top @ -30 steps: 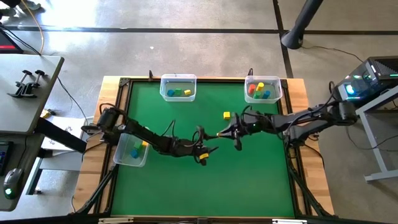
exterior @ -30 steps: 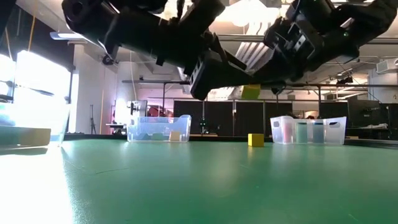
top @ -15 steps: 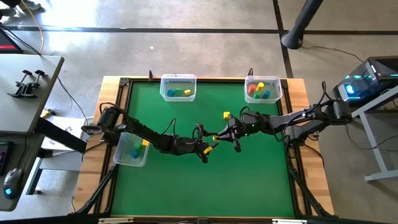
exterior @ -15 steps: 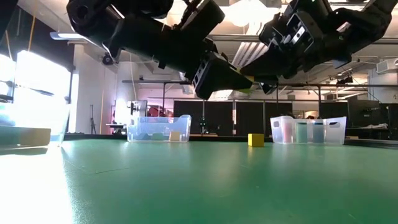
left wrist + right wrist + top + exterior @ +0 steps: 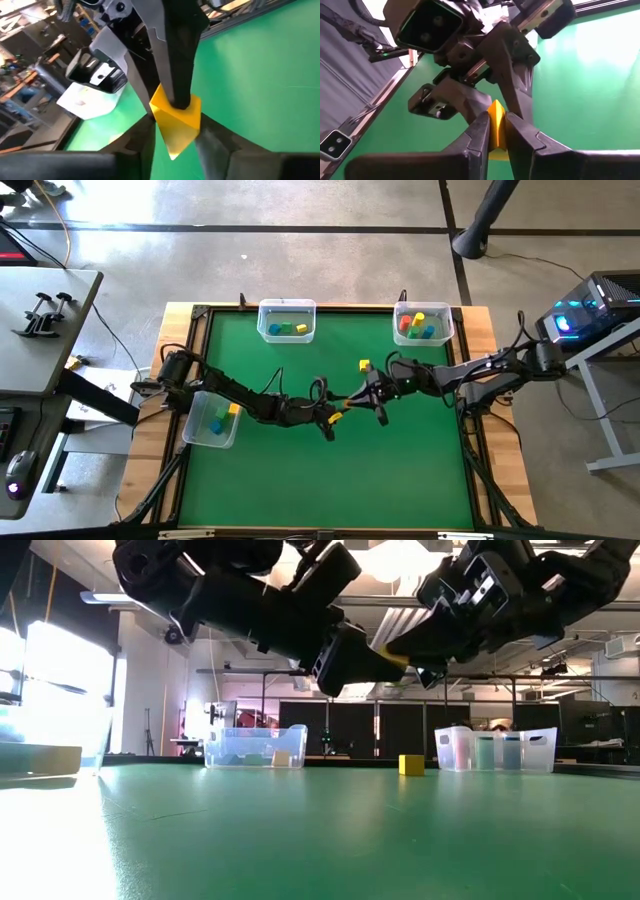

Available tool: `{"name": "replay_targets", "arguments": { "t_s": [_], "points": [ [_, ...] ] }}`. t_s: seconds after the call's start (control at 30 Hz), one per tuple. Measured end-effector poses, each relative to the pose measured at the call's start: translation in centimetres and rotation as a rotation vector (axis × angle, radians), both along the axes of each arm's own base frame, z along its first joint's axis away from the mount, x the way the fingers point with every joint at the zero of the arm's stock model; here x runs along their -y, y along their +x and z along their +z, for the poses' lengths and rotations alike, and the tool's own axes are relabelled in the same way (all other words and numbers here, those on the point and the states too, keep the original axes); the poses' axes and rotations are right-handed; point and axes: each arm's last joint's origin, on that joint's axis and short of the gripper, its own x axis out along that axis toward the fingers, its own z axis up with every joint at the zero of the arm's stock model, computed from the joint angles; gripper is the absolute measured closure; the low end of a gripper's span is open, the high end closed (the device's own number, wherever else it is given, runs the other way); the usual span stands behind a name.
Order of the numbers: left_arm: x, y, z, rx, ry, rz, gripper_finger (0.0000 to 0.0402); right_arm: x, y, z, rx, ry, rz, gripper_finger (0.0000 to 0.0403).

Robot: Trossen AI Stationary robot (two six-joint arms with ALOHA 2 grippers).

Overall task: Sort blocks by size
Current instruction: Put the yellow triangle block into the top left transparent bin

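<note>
Both arms met above the middle of the green desk [image 5: 300, 470], well clear of its surface. The right hand [image 5: 350, 397] was closed on a yellow block [image 5: 496, 125], its 2 fingers [image 5: 480, 131] pressed against opposite faces. The left hand [image 5: 338, 412] had come in from the other side, and its fingers [image 5: 212, 140] bracketed the same yellow block, touching or nearly touching it; a firm grip by the left hand could not be confirmed. In the low view the block [image 5: 396, 659] showed only as a sliver of yellow where the 2 hands met, hanging in the air above the desk. A second yellow block [image 5: 365, 365] sat alone on the desk, towards the far edge and near the far right bin [image 5: 423, 338]. That bin held several blocks, red, yellow, green and blue among them. The far middle bin [image 5: 287, 335] held blue, green and yellow blocks. A third bin [image 5: 210, 440] stood at the left edge of the desk under the left arm and held blue, green and yellow blocks. All 3 bins were clear plastic. In the low view the lone yellow block [image 5: 411, 765] stood just beside the far right bin [image 5: 497, 750], not touching it.
</note>
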Motion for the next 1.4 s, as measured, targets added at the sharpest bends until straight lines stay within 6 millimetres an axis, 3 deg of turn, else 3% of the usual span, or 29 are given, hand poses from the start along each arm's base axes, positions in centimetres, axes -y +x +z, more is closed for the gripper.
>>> {"name": "replay_targets", "arguments": {
  "t_s": [0.27, 0.57, 0.77, 0.9, 1.03, 1.13, 1.27, 1.4],
  "points": [
    [0.0, 0.0, -0.1, 0.0, -0.034, -0.015, 0.0354, 0.0, 0.0, -0.1, -0.018, 0.022, -0.005, 0.0337],
    [0.0, 0.0, -0.1, 0.005, -0.053, -0.006, 0.0357, 0.5, -0.4, 0.5, 0.001, 0.02, -0.026, 0.022],
    [0.1, 0.0, -0.3, -0.001, -0.115, 0.0, 0.0357, 1.1, -1.8, 2.5, 0.023, -0.049, -0.206, 0.021],
    [-1.0, -0.2, -0.6, 0.018, -0.224, 0.148, 0.0357, 1.0, -3.5, 3.6, -0.018, -0.121, -0.348, 0.021],
    [-3.6, -1.4, 0.8, 0.006, -0.238, 0.415, 0.0357, 0.1, -5.0, 4.1, -0.058, -0.146, -0.368, 0.021],
    [-6.7, -3.3, 2.5, -0.057, -0.312, 0.576, 0.0357, -0.8, -5.5, 4.2, -0.076, -0.145, -0.362, 0.021],
    [-12.1, -6.4, 4.4, -0.146, -0.446, 0.748, 0.0357, -2.0, -5.6, 4.0, -0.087, -0.159, -0.333, 0.021],
    [-18.0, -9.2, 4.8, -0.223, -0.602, 0.832, 0.0357, -2.8, -5.5, 3.7, -0.097, -0.183, -0.337, 0.021]
  ]
}}
